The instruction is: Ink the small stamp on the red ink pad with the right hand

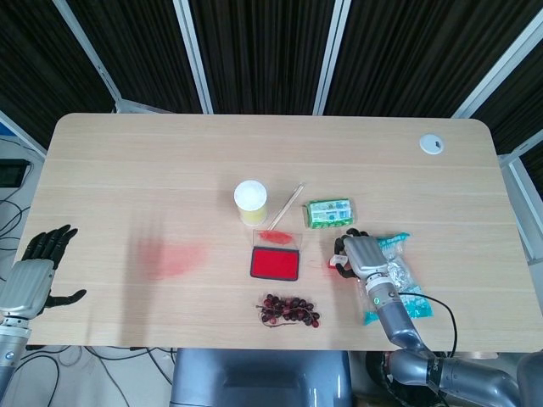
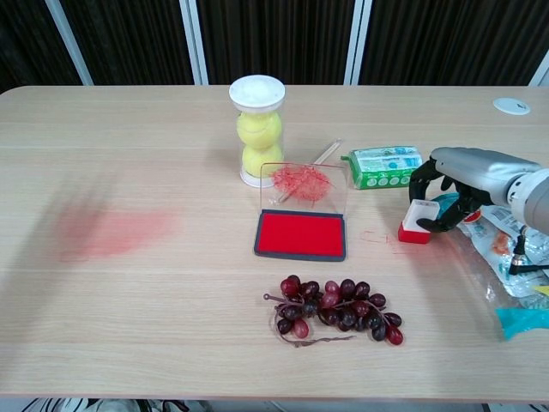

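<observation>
Right hand curls its dark fingers around the small stamp, grasping it where it stands on the table, right of the red ink pad and apart from it. That pad lies open, its clear lid upright behind it. Behind the stamp sits a green carton; a tube of tennis balls stands further left. Grapes lie in front of the pad. Left hand hangs off the table's edge, fingers spread, holding nothing.

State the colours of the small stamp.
White top, red base; the small stamp shows best in the chest view.
</observation>
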